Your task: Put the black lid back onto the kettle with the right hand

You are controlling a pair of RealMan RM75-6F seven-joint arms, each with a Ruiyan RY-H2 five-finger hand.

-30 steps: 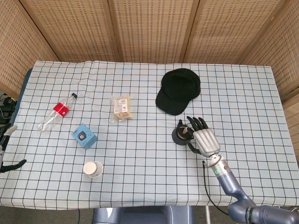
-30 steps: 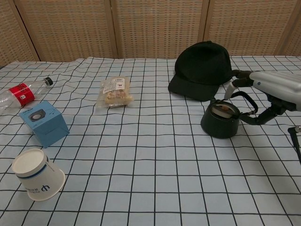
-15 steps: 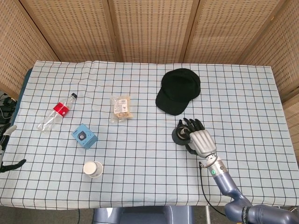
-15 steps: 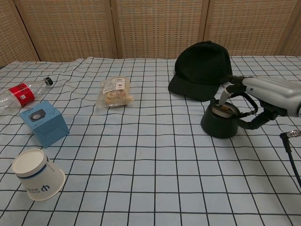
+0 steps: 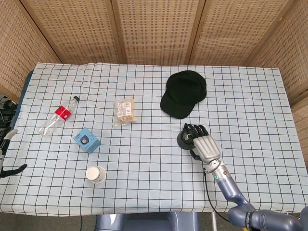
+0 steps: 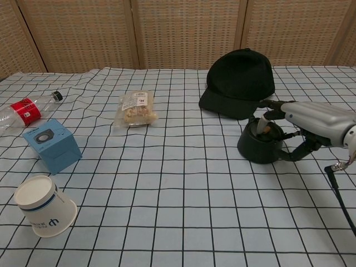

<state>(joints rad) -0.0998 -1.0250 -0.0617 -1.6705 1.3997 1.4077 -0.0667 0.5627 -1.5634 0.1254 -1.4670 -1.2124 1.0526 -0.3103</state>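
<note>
A black round kettle piece (image 5: 183, 140) (image 6: 256, 149) with a tan inside and a loop handle sits on the checked cloth just in front of the black cap. I cannot tell whether it is the lid or the kettle body; no second kettle part shows. My right hand (image 5: 204, 144) (image 6: 314, 117) lies over its right side. Its fingertips (image 6: 262, 121) curl over the rim into the opening and the thumb sits low by the handle. Whether it grips is unclear. My left hand (image 5: 6, 159) hangs off the table's left edge, holding nothing.
A black cap (image 5: 183, 94) (image 6: 239, 80) lies right behind the kettle piece. Further left are a snack bag (image 5: 125, 111), a plastic bottle (image 5: 57, 117), a blue box (image 5: 86, 140) and an upside-down paper cup (image 5: 96, 174). Wicker screens stand behind the table.
My right hand has moved left onto the black piece and its fingers have curled from spread beside it to over its rim. The piece has stayed in place. The left hand is still.
</note>
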